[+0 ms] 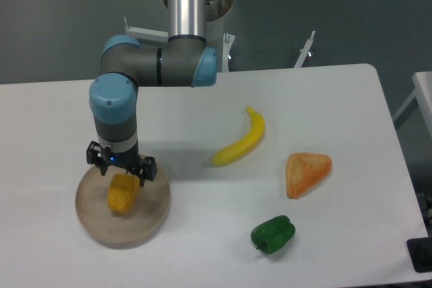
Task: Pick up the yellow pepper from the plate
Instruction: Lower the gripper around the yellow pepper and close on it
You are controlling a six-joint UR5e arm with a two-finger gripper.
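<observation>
Yellow-orange and blocky, the yellow pepper lies near the centre of the plate, a round beige plate with a low rim that sits near the left front of the white counter. The tool hangs just above the pepper's upper end, its black fingers spread apart on either side. From this angle it seems to hold nothing, though whether the fingertips touch the pepper cannot be told. The grey arm with blue joint caps comes down to it from a post behind the counter.

To the right, well apart from the plate, a curved yellow banana lies on the counter. Further right is an orange wedge-shaped piece, and in front of the two, near the counter's front edge, a dark green pepper.
</observation>
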